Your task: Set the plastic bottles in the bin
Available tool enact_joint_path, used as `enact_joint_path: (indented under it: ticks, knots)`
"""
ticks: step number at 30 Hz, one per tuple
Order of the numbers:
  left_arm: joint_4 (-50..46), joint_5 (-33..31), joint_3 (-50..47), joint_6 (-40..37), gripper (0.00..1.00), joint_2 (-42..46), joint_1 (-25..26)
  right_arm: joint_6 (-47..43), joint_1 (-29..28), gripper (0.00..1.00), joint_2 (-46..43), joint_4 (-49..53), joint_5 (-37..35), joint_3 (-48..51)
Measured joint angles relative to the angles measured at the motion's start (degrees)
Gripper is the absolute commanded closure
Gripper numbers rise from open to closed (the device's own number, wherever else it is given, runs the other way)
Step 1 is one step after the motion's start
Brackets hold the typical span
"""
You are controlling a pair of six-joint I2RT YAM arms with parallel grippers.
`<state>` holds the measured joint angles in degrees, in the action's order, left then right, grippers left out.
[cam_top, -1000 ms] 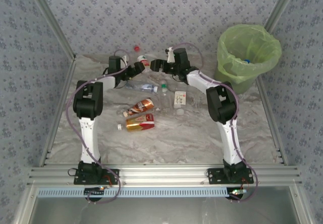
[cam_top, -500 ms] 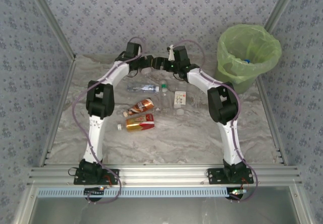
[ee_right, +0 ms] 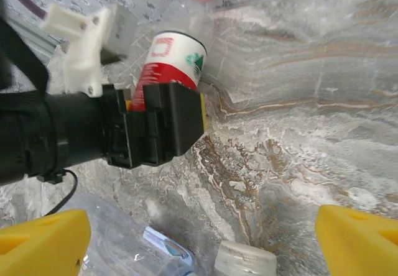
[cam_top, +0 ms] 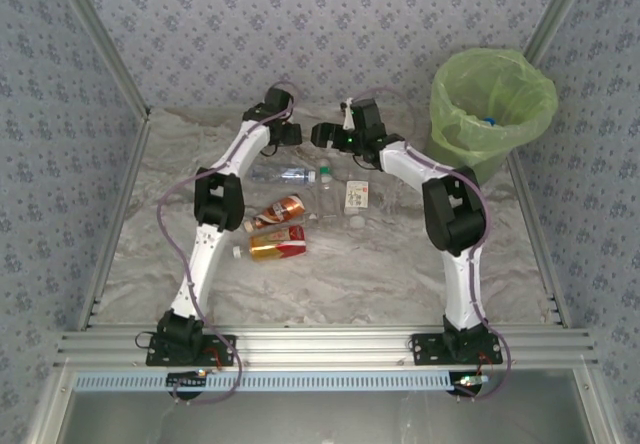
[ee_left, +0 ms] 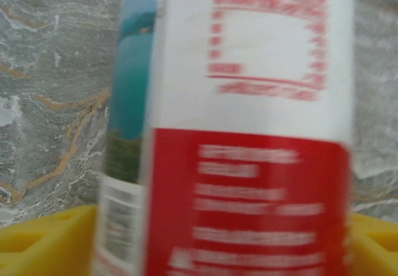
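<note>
Both arms reach toward the far side with elbows bent outward, the left arm (cam_top: 215, 199) from the near-left base and the right arm (cam_top: 452, 214) from the near-right one. Their wrists turn inward and face each other at the far middle, near but apart. The left gripper (cam_top: 291, 134) has its yellow fingers (ee_left: 43, 242) against both sides of a red-labelled bottle (ee_left: 249, 133). The right gripper (cam_top: 322, 134) stands spread wide, with nothing between its fingers.

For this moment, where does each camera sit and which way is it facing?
Top external: above and behind the arm bases, looking down on the marble-patterned table, left arm, right arm and the round green-lined bin.
Left wrist: on the left arm, facing a red-and-white labelled plastic bottle between its yellow fingers.
Right wrist: on the right arm, looking past its yellow fingers at the left gripper.
Shared: both wrist views show that bottle.
</note>
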<state>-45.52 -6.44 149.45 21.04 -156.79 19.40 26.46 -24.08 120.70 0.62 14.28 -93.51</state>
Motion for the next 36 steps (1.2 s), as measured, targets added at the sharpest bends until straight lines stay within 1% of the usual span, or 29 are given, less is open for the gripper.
enact_joint_path:
  ticks: [3, 5, 8, 12, 16, 20, 26, 31, 36]
  knots:
    - [-0.61, 0.35, -0.02, -0.9, 0.35, 0.02, 0.0, -0.7, 0.11, 0.05, -4.13, 0.87, -1.05, 2.29]
    - [-0.11, 0.5, -0.87, -1.73, 0.38, 0.42, 0.0, -1.09, 0.22, 0.05, -7.54, 1.33, -1.99, 4.48]
    - [0.92, 1.27, -4.37, -2.69, 0.41, 2.58, 0.02, -1.7, 0.26, 0.04, -13.68, 1.88, -3.82, 8.55]
    - [2.36, 3.67, -11.32, -3.96, 0.47, 7.23, 0.02, -2.01, 0.37, 0.04, -22.64, 2.99, -6.4, 14.64]
    - [7.26, 6.69, -23.67, -4.74, 0.48, 16.11, 0.13, -1.36, 0.37, 0.03, -31.39, 4.02, -9.14, 20.74]
    - [14.47, 10.27, -39.01, -4.98, 0.49, 28.61, 0.72, 2.19, 0.37, 0.02, -36.15, 6.38, -10.99, 23.32]
    - [26.6, 14.88, -59.74, -3.3, 0.5, 46.16, 2.54, 7.74, 0.07, 0.01, -37.97, 6.49, -11.1, 25.79]
    - [35.85, 18.08, -74.77, -0.55, 0.51, 56.83, 4.17, 11.85, -0.46, 0.01, -38.01, 5.01, -10.29, 28.41]
    - [42.99, 20.74, -87.76, 1.49, 0.53, 66.12, 6.78, 15.13, -1.2, 0.01, -39.1, 0.52, -8.0, 32.35]
